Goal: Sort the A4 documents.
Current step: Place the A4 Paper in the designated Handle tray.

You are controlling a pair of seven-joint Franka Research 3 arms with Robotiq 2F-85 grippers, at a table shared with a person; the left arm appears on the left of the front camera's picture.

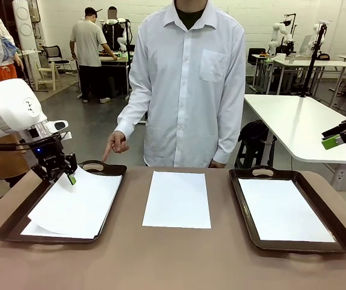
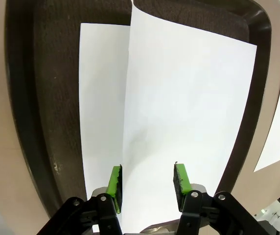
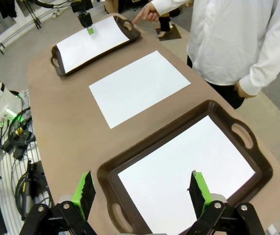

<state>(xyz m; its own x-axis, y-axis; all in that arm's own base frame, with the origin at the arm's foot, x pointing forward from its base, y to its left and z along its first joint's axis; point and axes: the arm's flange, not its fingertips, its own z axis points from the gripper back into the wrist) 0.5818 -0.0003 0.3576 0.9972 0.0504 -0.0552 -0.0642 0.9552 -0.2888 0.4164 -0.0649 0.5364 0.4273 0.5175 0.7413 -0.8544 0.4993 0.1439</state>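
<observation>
The top sheet (image 1: pixel 79 202) lies skewed over the lower sheet (image 1: pixel 32 230) in the left tray (image 1: pixel 109 170). The left gripper (image 1: pixel 70 178) stands at its far corner, jaws apart, clamping nothing. A 3rd sheet (image 1: pixel 177 199) lies on the table (image 1: pixel 173 260) between the 2 trays. A 4th sheet (image 1: pixel 282 208) lies in the right tray (image 1: pixel 244 211). Above that tray hangs the right gripper (image 3: pixel 141 183), jaws wide apart. A person's hand (image 1: pixel 116 143) points at the left tray.

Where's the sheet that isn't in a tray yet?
Front view: the loose sheet lies flat on the table, centred between the left tray and the right tray, in front of the person.
</observation>
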